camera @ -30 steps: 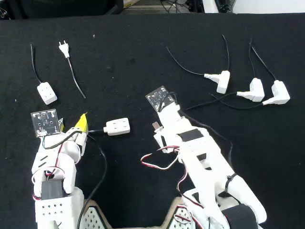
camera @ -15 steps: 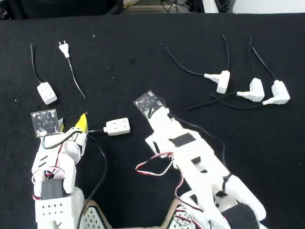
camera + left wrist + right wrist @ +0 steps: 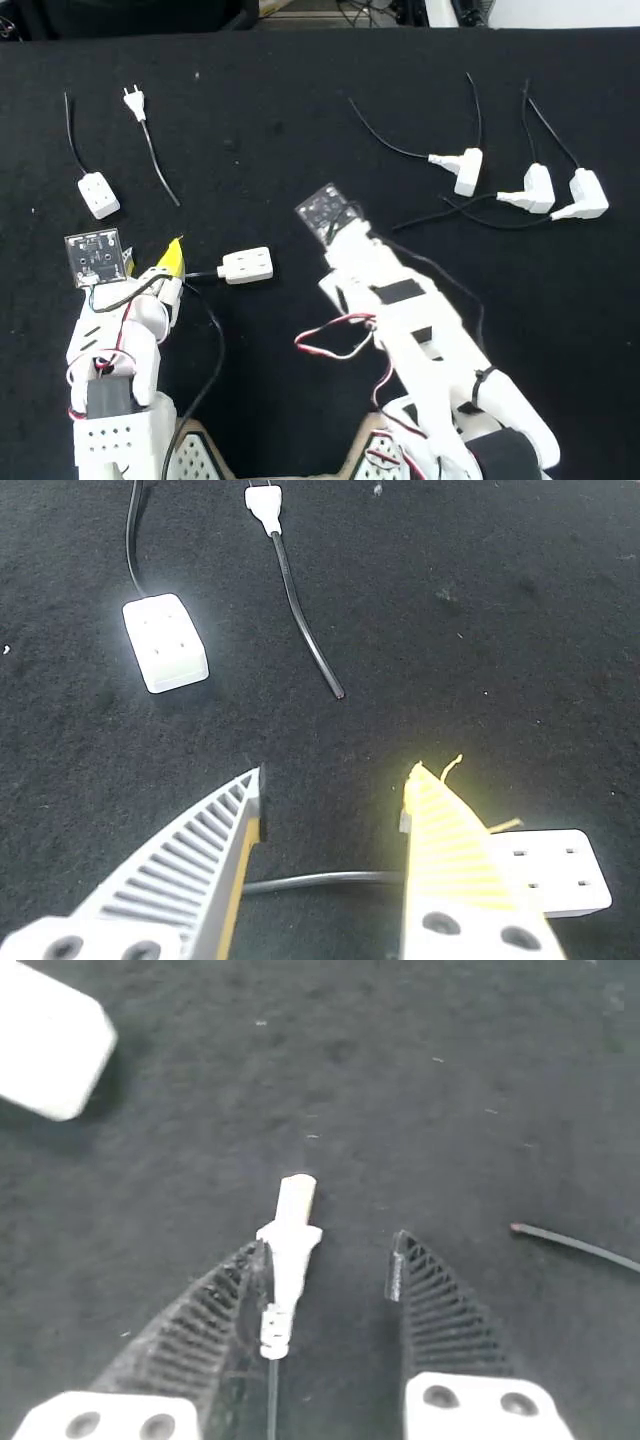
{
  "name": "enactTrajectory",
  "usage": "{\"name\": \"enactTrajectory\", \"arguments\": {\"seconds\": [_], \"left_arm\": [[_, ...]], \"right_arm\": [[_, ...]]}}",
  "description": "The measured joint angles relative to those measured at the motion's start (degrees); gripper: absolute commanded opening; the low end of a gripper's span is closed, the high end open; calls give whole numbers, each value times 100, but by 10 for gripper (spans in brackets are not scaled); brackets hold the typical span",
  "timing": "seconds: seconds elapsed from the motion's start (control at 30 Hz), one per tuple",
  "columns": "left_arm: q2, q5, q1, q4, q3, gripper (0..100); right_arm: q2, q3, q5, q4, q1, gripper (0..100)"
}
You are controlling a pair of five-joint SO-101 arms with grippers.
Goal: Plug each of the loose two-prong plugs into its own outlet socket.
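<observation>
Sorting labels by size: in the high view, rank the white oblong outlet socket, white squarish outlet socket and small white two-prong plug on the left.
Largest: white oblong outlet socket and white squarish outlet socket, too alike to rank.
Smallest: small white two-prong plug.

Loose plug (image 3: 134, 100) lies behind far socket (image 3: 99, 194), near socket (image 3: 247, 264) to its right

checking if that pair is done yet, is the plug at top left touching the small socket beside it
Apart. The left wrist view shows bare black cloth between the plug and the socket.
</observation>
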Motion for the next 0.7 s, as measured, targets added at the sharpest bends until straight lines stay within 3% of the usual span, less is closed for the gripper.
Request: {"name": "enactTrajectory", "arguments": {"seconds": [0.2,0.4,0.7], "left_arm": [[0,0,0,0,0,234],[0,0,0,0,0,234],[0,0,0,0,0,234]], "right_arm": [[-53,0,-158,-26,185,183],[-352,-185,-580,853,229,183],[-422,79,-668,536,-413,183]]}}
